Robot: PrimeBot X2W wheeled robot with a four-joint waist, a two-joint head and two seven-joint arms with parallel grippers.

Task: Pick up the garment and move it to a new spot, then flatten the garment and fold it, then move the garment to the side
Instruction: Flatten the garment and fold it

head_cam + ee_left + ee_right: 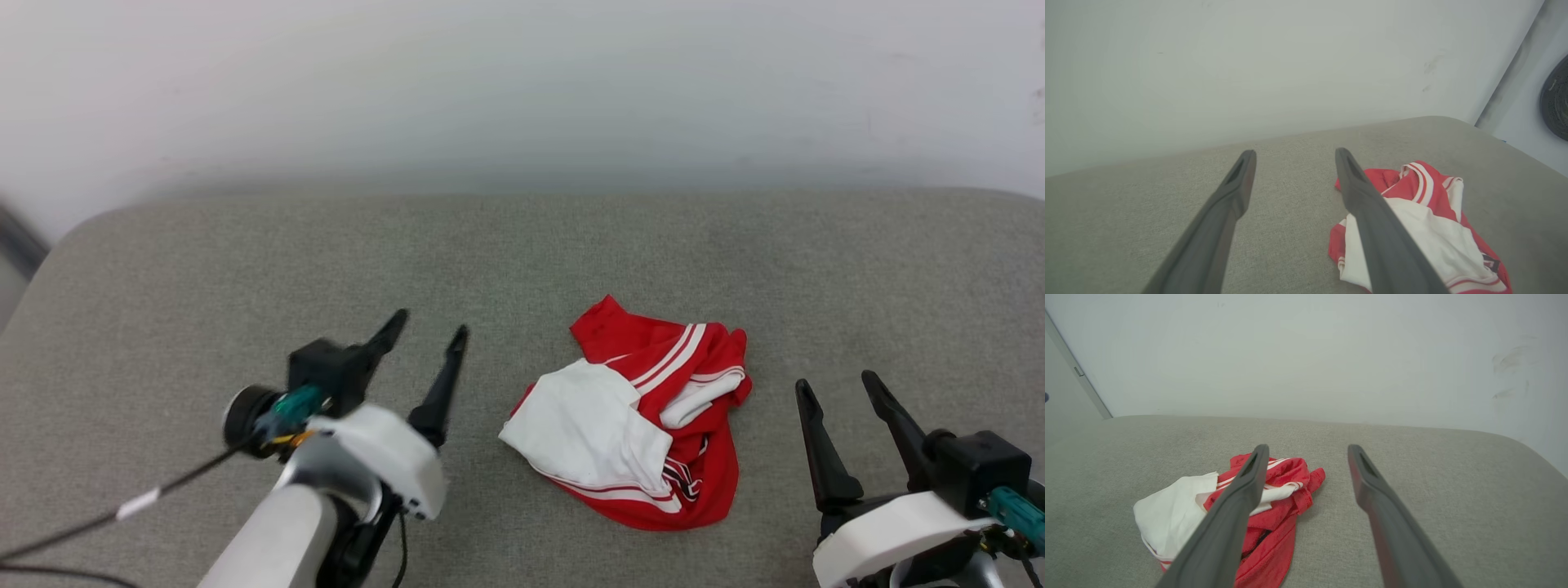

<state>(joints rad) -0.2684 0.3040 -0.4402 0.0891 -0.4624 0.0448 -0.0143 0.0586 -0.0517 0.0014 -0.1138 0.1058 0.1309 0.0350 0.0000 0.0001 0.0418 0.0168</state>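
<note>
The left gripper (431,322) has its two dark fingers spread wide with nothing between them, and the right gripper (835,380) is likewise spread and empty. Between them, apart from both, the garment (637,416) lies crumpled on the grey cushion (245,269), white cloth over red.

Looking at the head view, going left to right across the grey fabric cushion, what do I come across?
Left gripper, dark jaws open → crumpled red-and-white jersey T-shirt → right gripper, dark jaws open.
</note>
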